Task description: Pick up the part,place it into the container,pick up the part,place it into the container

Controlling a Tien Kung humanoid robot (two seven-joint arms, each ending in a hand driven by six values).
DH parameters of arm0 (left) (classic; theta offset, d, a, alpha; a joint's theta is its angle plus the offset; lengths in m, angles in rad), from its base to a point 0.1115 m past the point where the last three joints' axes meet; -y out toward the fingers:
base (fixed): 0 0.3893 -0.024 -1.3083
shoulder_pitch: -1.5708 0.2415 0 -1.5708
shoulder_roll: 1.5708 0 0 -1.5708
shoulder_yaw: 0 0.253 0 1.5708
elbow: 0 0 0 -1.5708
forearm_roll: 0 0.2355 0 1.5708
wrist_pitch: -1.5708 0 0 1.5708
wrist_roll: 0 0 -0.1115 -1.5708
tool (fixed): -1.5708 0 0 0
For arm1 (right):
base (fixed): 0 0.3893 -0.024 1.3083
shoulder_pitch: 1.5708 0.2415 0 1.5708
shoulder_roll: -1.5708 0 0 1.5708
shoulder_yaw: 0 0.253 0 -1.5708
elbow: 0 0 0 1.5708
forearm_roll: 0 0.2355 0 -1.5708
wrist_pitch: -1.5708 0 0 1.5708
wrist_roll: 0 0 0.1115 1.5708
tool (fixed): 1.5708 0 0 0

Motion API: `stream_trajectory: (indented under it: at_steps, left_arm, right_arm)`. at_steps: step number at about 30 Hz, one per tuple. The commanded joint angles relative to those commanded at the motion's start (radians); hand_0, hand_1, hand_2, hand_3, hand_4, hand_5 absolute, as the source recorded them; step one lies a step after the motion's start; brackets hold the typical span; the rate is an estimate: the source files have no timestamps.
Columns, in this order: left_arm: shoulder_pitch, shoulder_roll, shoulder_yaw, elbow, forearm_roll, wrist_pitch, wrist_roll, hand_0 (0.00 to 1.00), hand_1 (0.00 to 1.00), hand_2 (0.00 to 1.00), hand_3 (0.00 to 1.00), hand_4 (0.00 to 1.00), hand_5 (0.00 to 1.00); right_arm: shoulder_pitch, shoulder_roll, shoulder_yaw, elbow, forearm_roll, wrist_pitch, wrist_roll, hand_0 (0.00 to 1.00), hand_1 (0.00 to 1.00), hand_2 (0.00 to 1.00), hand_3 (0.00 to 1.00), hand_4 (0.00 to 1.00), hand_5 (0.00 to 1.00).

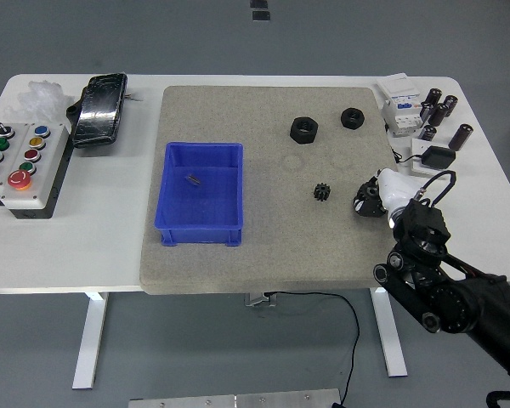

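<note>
My right hand (381,194) sat at the right edge of the grey mat (263,263), fingers curled around a black gear (370,197); it looked like a grip, though I could not tell whether the gear had left the mat. A smaller black gear (322,193) lay just to its left, untouched. Two black nuts (303,130) rested farther back on the mat. The blue container (201,204) stood well apart on the left of the mat, holding only one small dark bit I could not identify. My left hand was out of view. By my reckoning the task was barely started: the first pick was in hand, and both placements and the second pick remained, all across the surface to the left.
</note>
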Motion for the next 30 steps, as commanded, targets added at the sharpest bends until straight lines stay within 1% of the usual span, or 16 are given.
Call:
stream_trajectory:
  at_steps: [3, 4, 9, 10, 12, 15, 16, 18, 21, 22, 25, 27, 28, 30]
  left_arm:
    - [0.001, 0.000, -0.001, 0.000, 0.000, 0.000, 0.001, 0.667, 0.569, 0.530, 0.647, 0.646, 0.416]
    - [0.001, 0.000, -0.002, 0.000, 0.000, 0.000, 0.001, 0.667, 0.569, 0.531, 0.648, 0.647, 0.421]
    - [0.001, 0.001, -0.007, 0.000, 0.005, 0.000, 0.004, 0.667, 0.569, 0.531, 0.648, 0.647, 0.421]
    - [0.000, 0.001, -0.007, 0.000, 0.006, 0.000, 0.005, 0.667, 0.569, 0.531, 0.650, 0.648, 0.423]
    - [-0.001, 0.002, -0.007, 0.000, 0.006, 0.000, 0.005, 0.667, 0.569, 0.531, 0.650, 0.648, 0.423]
    - [-0.001, 0.002, -0.005, 0.000, 0.005, 0.000, 0.006, 0.667, 0.569, 0.531, 0.650, 0.648, 0.423]
    - [-0.001, 0.002, -0.004, 0.000, 0.004, 0.000, 0.006, 0.667, 0.568, 0.532, 0.651, 0.651, 0.435]
    - [-0.001, 0.002, -0.004, 0.000, 0.004, 0.000, 0.008, 0.667, 0.568, 0.532, 0.651, 0.651, 0.435]
    - [0.002, 0.003, -0.005, 0.000, 0.004, 0.001, 0.010, 0.667, 0.568, 0.532, 0.651, 0.651, 0.435]
    - [0.003, 0.003, -0.004, 0.000, 0.003, 0.001, 0.011, 0.667, 0.569, 0.533, 0.656, 0.662, 0.455]
    - [0.004, 0.004, -0.002, 0.000, -0.001, 0.002, 0.012, 0.667, 0.569, 0.533, 0.656, 0.662, 0.455]
    - [0.005, 0.005, 0.000, 0.000, -0.004, 0.002, 0.012, 0.667, 0.569, 0.533, 0.656, 0.662, 0.455]
    - [0.004, 0.005, 0.000, 0.000, -0.004, 0.002, 0.011, 0.668, 0.569, 0.533, 0.657, 0.664, 0.462]
    - [0.004, 0.006, 0.001, 0.000, -0.005, 0.002, 0.011, 0.668, 0.569, 0.533, 0.657, 0.664, 0.462]
  right_arm:
    - [0.015, -0.009, -0.031, 0.040, -0.024, -0.014, 0.000, 0.162, 0.342, 0.365, 0.535, 0.002, 0.002]
    - [0.021, -0.011, -0.043, 0.053, -0.032, -0.018, 0.000, 0.168, 0.333, 0.353, 0.518, 0.002, 0.002]
    - [0.086, -0.010, -0.146, 0.141, -0.079, -0.055, 0.000, 0.168, 0.333, 0.353, 0.518, 0.002, 0.002]
    - [0.100, -0.005, -0.167, 0.153, -0.078, -0.071, 0.000, 0.185, 0.351, 0.353, 0.515, 0.002, 0.002]
    - [0.131, 0.008, -0.215, 0.174, -0.073, -0.108, 0.000, 0.185, 0.351, 0.353, 0.515, 0.002, 0.002]
    - [0.167, 0.034, -0.283, 0.185, -0.055, -0.159, 0.000, 0.185, 0.351, 0.353, 0.515, 0.002, 0.002]
    - [0.179, 0.044, -0.307, 0.186, -0.048, -0.177, 0.000, 0.407, 0.592, 0.595, 0.606, 0.063, 0.164]
    - [0.201, 0.064, -0.353, 0.187, -0.033, -0.208, 0.000, 0.407, 0.592, 0.595, 0.606, 0.063, 0.164]
    - [0.230, 0.089, -0.417, 0.180, 0.001, -0.237, 0.000, 0.407, 0.592, 0.595, 0.606, 0.063, 0.164]
    - [0.243, 0.100, -0.443, 0.170, 0.025, -0.250, 0.000, 0.547, 0.716, 0.696, 0.695, 0.216, 0.153]
    - [0.265, 0.126, -0.505, 0.144, 0.087, -0.286, 0.004, 0.547, 0.716, 0.696, 0.695, 0.216, 0.153]
    - [0.273, 0.139, -0.545, 0.136, 0.131, -0.321, 0.023, 0.547, 0.716, 0.696, 0.695, 0.216, 0.153]
    - [0.275, 0.145, -0.567, 0.134, 0.157, -0.340, 0.035, 0.658, 0.807, 0.803, 0.756, 0.306, 0.178]
    - [0.278, 0.153, -0.589, 0.133, 0.197, -0.366, 0.057, 0.658, 0.807, 0.803, 0.756, 0.306, 0.178]
